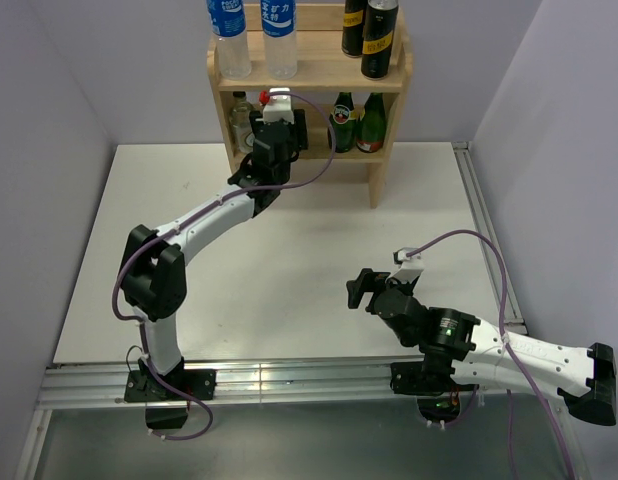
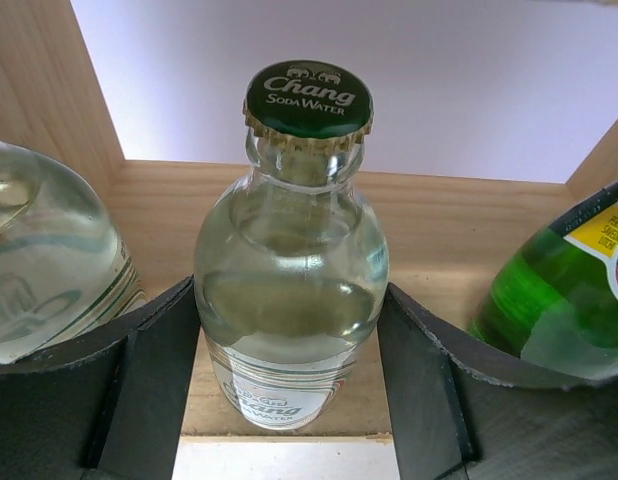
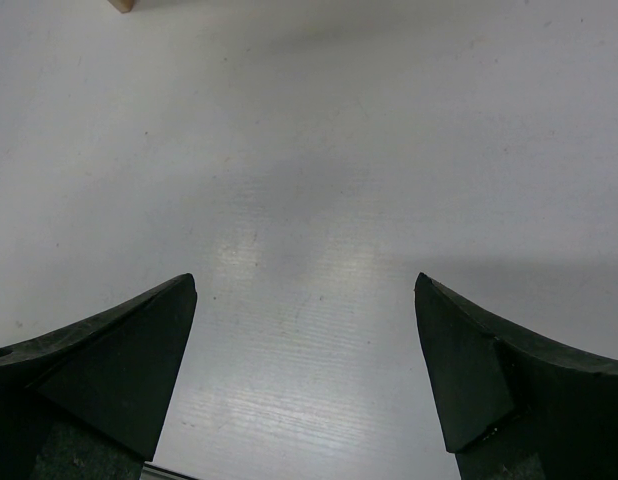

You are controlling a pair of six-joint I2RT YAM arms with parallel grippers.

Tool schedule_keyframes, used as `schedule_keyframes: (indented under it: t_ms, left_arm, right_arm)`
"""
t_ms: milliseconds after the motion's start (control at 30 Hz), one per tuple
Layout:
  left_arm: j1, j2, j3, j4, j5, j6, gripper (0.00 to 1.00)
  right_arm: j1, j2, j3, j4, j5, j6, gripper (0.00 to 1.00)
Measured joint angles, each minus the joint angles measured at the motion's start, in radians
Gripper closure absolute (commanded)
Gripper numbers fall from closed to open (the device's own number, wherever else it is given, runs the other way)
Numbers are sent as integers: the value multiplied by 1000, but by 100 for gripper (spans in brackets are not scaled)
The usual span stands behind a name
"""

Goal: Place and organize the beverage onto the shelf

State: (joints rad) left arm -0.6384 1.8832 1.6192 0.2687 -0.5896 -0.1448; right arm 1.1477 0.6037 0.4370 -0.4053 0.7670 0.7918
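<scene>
My left gripper (image 2: 289, 292) reaches into the lower tier of the wooden shelf (image 1: 389, 75). It is shut on a short clear green-capped bottle (image 2: 294, 200) that stands upright on the lower board (image 2: 449, 220), one finger against each side. In the top view my left gripper (image 1: 279, 125) hides this bottle. A second clear bottle (image 2: 39, 270) stands just to its left. On the top board stand two blue-labelled water bottles (image 1: 229, 35) at the left and two dark cans (image 1: 380, 38) at the right. My right gripper (image 3: 304, 290) hangs open over bare table with nothing between its fingers.
Two dark green glass bottles (image 1: 357, 122) stand at the right of the lower tier, one close to my left gripper (image 2: 559, 300). The shelf's side posts flank the tier. The white table (image 1: 289, 260) runs to a metal rail at the near edge, with walls on both sides.
</scene>
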Motion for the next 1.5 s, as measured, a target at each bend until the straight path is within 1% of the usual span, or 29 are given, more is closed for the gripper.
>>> schedule_keyframes:
  t_ms: [100,167,200,233,333,433,567,700,967,1233,1333,1433,1500]
  left_arm:
    - [0,3,2,5,-7,2,66]
    - [2,3,2,6,-7,2,59]
    - [2,3,2,6,-7,2,53]
    - [4,3,2,6,-6,2,37]
    - [10,3,2,6,-5,0,22]
    - [17,3,0,-3,-2,0,15]
    - [21,3,-12,-13,-2,-2,10]
    - [22,3,-27,-35,-1,-2,2]
    - [4,-8,-83,-73,-11,1,1]
    - [-26,-104,-180,-89,-30,-10,1]
    - [-40,-171,-248,-107,-26,-42,1]
    - [-63,-290,-376,-166,-14,-96,1]
    - [-100,-391,-456,-212,-29,-134,1]
  right_arm:
    - [0,0,0,0,1,0,3]
    - [0,3,0,0,3,0,3]
    - [0,5,0,0,3,0,3]
    - [0,5,0,0,3,0,3]
    - [0,7,0,0,3,0,3]
    - [0,8,0,0,3,0,3]
    - [0,7,0,0,3,0,3]
    - [0,4,0,0,2,0,3]
    - [0,2,0,0,3,0,3]
    - [0,-13,0,0,2,0,3]
    - [0,-13,0,0,3,0,3]
    - [0,-13,0,0,3,0,3]
    - [0,-13,0,-1,3,0,3]
